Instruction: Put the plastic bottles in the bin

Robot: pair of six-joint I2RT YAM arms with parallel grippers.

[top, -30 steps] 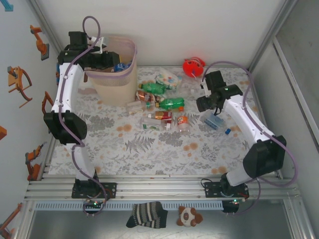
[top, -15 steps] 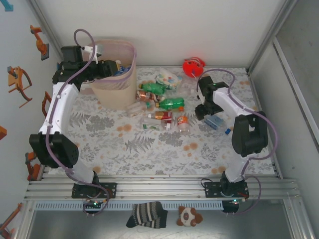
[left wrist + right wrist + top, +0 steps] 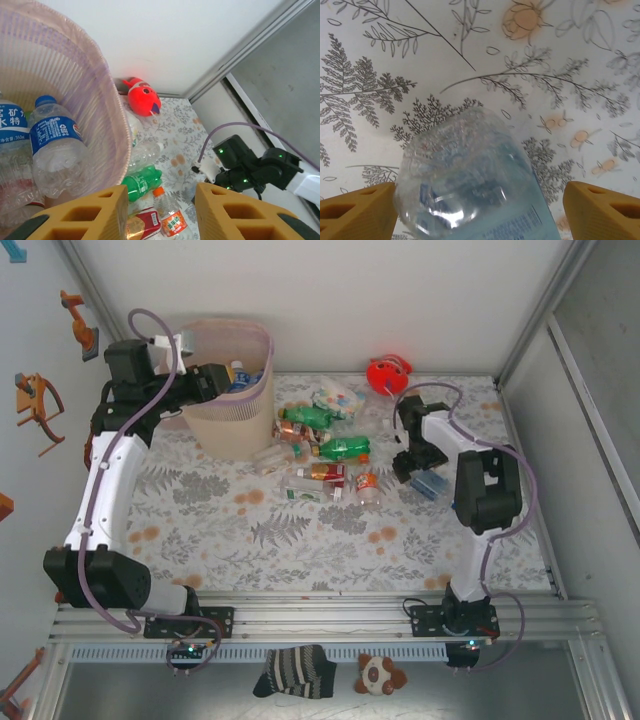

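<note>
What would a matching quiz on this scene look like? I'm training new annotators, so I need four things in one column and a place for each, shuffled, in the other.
Things
1. blue-cap bottle
2. red toy
3. green bottle
4. clear bottle

Places
a. lying in the pile
b. inside the bin
c. between the open right jaws
d. by the back wall

Pairs: 1-b, 2-d, 3-a, 4-c
</note>
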